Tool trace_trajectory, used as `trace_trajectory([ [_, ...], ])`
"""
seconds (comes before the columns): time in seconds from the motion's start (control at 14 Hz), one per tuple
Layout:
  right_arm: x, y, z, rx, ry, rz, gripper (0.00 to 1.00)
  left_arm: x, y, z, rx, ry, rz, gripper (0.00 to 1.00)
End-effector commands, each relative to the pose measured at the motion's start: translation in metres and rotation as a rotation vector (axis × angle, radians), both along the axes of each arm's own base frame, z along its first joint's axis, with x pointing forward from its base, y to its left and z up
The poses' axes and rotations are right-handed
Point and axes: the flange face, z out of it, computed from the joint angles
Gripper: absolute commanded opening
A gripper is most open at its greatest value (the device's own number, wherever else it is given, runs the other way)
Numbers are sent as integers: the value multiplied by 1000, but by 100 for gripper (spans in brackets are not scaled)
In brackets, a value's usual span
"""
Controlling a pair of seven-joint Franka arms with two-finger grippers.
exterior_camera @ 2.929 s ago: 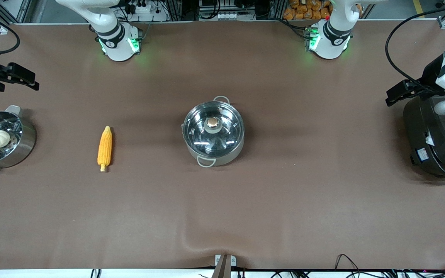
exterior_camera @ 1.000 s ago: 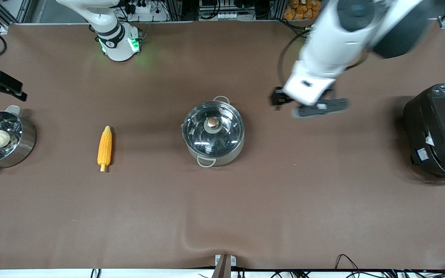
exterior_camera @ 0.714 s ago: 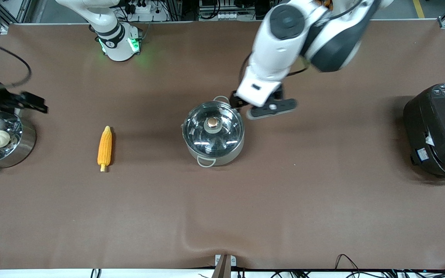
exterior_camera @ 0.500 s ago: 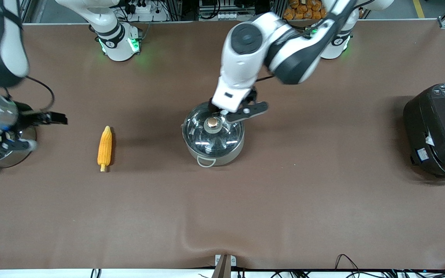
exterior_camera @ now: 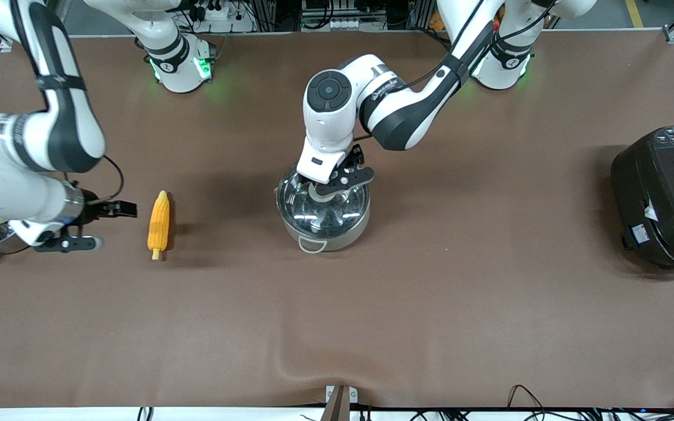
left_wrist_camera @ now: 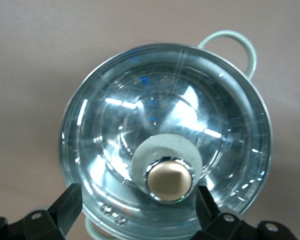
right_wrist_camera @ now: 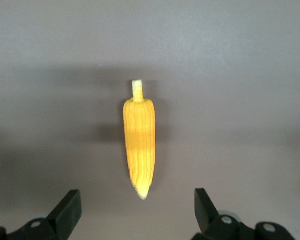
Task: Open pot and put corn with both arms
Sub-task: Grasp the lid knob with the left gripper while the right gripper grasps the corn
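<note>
From my remote station, I see the corn (exterior_camera: 158, 225) lying flat on the table (exterior_camera: 430, 304), toward the right arm's end, stub pointing at the front camera. My right gripper (exterior_camera: 88, 225) hovers just beside it, fingers spread wide. Mid-table stands the pot (exterior_camera: 323, 209), glass lid (left_wrist_camera: 165, 145) on. My left gripper (exterior_camera: 337, 180) hangs over the knob (left_wrist_camera: 171, 178), jaws wide apart.
</note>
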Motion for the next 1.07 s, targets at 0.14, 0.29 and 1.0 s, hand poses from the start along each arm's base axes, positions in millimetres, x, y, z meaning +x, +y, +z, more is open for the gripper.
trace_trajectory([
  [0.14,-43,-6,-72,-8,-75,0,100,5,-14,-16,-1,-26,20,100],
  [0.29,-48,-5,-92,-8,-109,2,100,6,-15,-19,-2,-27,20,100],
  [1.0,-52,-4,-142,-8,-145,-4,100,9,-16,-33,-4,-31,16,55],
])
